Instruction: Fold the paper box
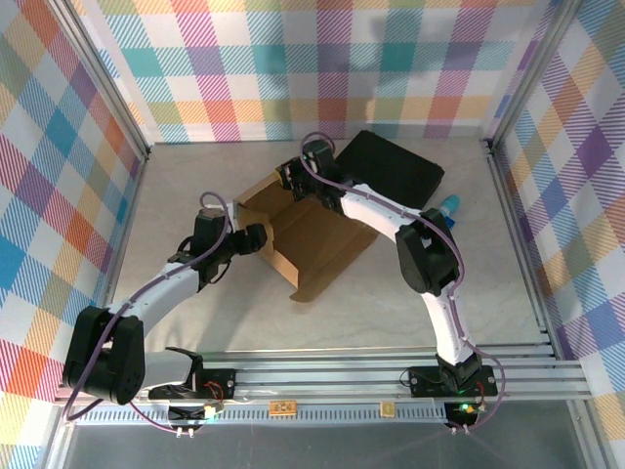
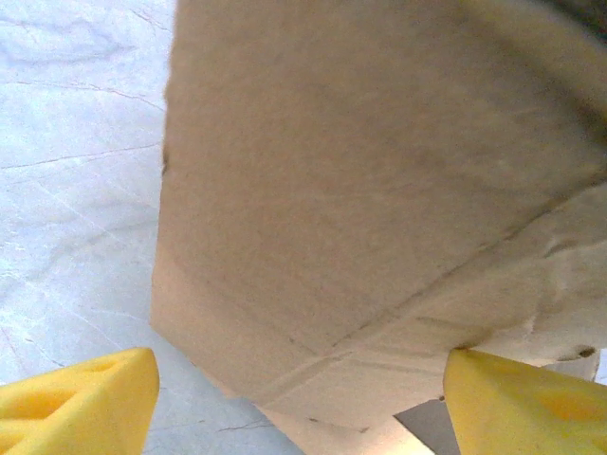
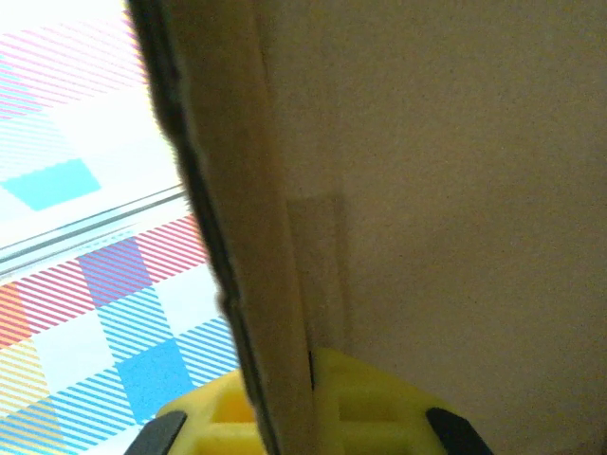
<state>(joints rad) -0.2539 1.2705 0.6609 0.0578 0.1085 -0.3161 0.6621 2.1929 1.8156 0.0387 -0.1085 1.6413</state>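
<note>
The paper box (image 1: 314,237) is brown cardboard, partly raised, in the middle of the table. Its left wall stands upright and a flat flap reaches toward the front. My left gripper (image 1: 256,237) is at the box's left wall. In the left wrist view its yellow fingertips (image 2: 81,398) stand wide apart, open, with a creased cardboard panel (image 2: 360,209) close in front and reaching down between them. My right gripper (image 1: 294,177) is at the box's back edge. In the right wrist view its yellow fingers (image 3: 379,408) are shut on the edge of a cardboard wall (image 3: 275,284).
A black case (image 1: 395,168) lies behind the box at the back right, close to the right arm. A small blue object (image 1: 447,207) sits to the right of it. Checkered walls enclose the table on three sides.
</note>
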